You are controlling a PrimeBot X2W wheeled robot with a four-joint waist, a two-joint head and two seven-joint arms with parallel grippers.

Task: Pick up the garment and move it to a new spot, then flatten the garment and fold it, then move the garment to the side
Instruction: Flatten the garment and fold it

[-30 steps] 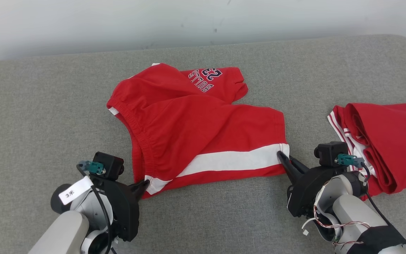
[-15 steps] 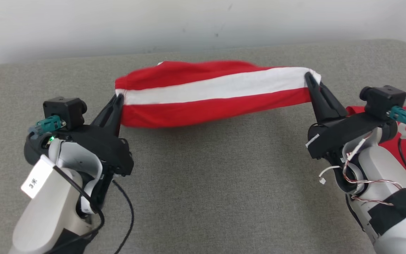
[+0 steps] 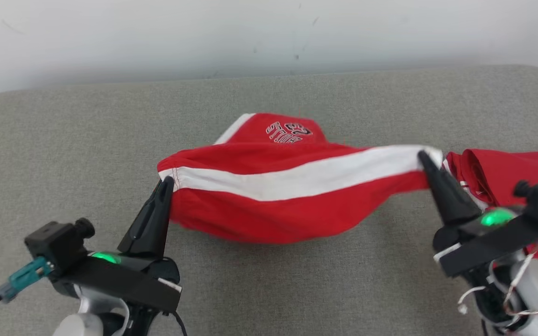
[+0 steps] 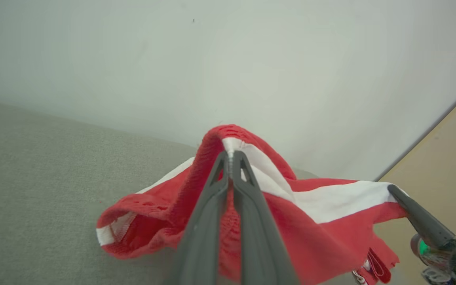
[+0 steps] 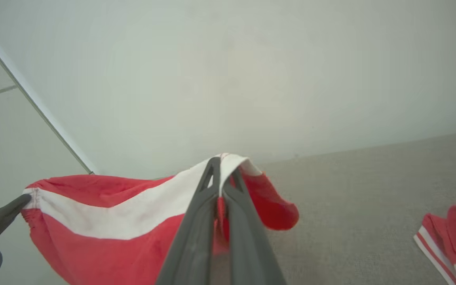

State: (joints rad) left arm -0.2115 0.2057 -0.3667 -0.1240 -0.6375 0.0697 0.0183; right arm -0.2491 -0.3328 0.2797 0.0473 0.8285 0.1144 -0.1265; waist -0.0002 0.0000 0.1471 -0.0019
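**First:** Shorts [image 3: 292, 196], red with one white stripe, are strung between the two grippers above the grey mat [image 3: 63, 140].

**Second:** Who has which end?

**First:** The left gripper [image 3: 168, 181] has the left end, right where the stripe starts. The right gripper [image 3: 422, 156] has the other end of the same stripe.

**Second:** Are the jaws closed?

**First:** Both are pinched tight, fingers pressed together with a fold of cloth between them. From each wrist you can see red fabric squeezed down the slit between the fingers.

**Second:** Is the cloth taut?

**First:** No, along the stripe it's slack and dips. The red part under the stripe sags in a belly midway between the grippers. Behind it another part of the shorts, with a dark print that reads upside down from here, droops toward the mat. I can't tell whether it touches.

**Second:** Where over the mat is all this?

**First:** It's about the middle, running left to right, with the right end a little farther back.

**Second:** Is there anything else lying there?

**First:** There's a folded garment [image 3: 498, 172], red with white trim, flat at the mat's right edge. It's just behind the right gripper, close to that end of the shorts. A pale wall [image 3: 250, 37] stands behind the mat.
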